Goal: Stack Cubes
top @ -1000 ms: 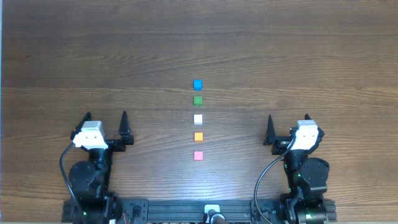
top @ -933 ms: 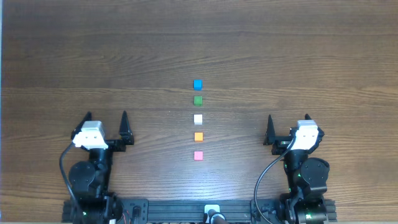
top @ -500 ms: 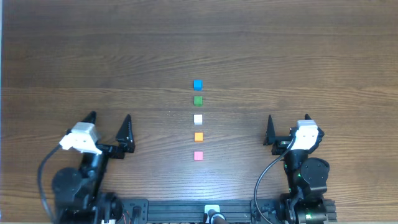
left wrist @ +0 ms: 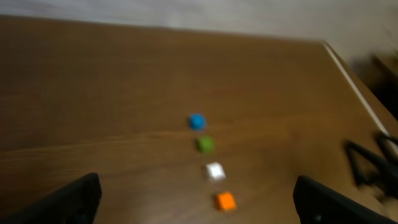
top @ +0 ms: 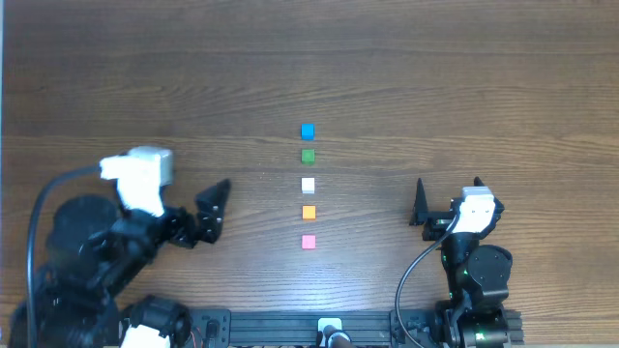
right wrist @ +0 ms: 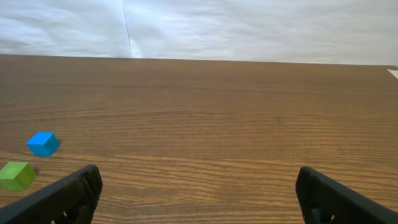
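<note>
**A:** Tool status: left gripper (top: 217, 207). Jaws spread wide, nothing held, no contact w/ any object. It hangs above the table (top: 484, 77), nose angled toward the cube row. Second tool: right gripper (top: 448, 191), likewise wide open and empty, low and close to its own base.

**B:** Cube pos. rel. to the tool?

**A:** Five cubes in one straight line btwn the two grippers, each apart from its neighbour. The row lies ahead of the left gripper, on its inboard side. Nearest to it: white cube. Next out: green cube and orange cube, then blue cube. Pink cube is farthest. None touched, none stacked.

**B:** Handling est.?

**A:** Judged, not measured. Small rigid blocks w/ flat faces, prob. light. A pinch shouldn't deform or break them. Faces look smooth, so a cube could slip or twist if pinched off-centre or corner-to-corner. A light block may also skid if a finger nudges it on the way down.

**B:** Grip pt?

**A:** Two opposite side faces, approx. mid-height, pads square to them, approach from above. Use the faces that point across the row, not the ones facing the gaps. That keeps the fingers off the neighbours. Present opening is far wider than a cube. Narrowing it before descent should cut the risk of a knock.
</note>
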Motion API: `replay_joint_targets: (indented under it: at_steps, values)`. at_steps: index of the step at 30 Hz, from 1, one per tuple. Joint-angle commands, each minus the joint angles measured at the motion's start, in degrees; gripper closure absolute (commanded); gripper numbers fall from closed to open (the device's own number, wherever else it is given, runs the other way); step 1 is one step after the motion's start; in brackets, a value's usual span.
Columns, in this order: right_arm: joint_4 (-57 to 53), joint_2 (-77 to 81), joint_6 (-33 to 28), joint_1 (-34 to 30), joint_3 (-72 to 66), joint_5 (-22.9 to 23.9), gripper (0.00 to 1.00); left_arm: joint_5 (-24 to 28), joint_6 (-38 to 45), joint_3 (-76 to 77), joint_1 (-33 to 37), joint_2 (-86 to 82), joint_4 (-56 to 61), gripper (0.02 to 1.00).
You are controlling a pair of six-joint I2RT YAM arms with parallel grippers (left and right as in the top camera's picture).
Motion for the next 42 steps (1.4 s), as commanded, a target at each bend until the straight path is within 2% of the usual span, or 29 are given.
replay_joint_targets:
  at_steps: [1,5,12,19,31,42]
  values:
    - [-0.13,-0.28,-0.2,0.35,-0.35,-0.66,0.007,0.63,-0.24,6.71,-10.64,10.1,-5.18,0.018]
    - [-0.13,-0.28,-0.2,0.35,-0.35,-0.66,0.007,3.17,-1.75,8.76,-17.4,18.12,-5.14,0.018]
    - [-0.13,-0.28,-0.2,0.37,-0.35,-0.66,0.007,3.13,-17.68,9.99,-23.89,32.2,-6.03,0.02]
    - [-0.13,-0.28,-0.2,0.35,-0.35,-0.66,0.009,1.9,-26.71,9.97,-29.14,45.62,-7.54,0.018]
    - [-0.13,-0.28,-0.2,0.35,-0.35,-0.66,0.007,1.64,-34.4,9.53,-32.48,60.83,-10.12,0.018]
    - [-0.13,-0.28,-0.2,0.35,-0.35,-0.66,0.009,1.55,-34.38,0.42,-34.29,62.86,0.81,0.018]
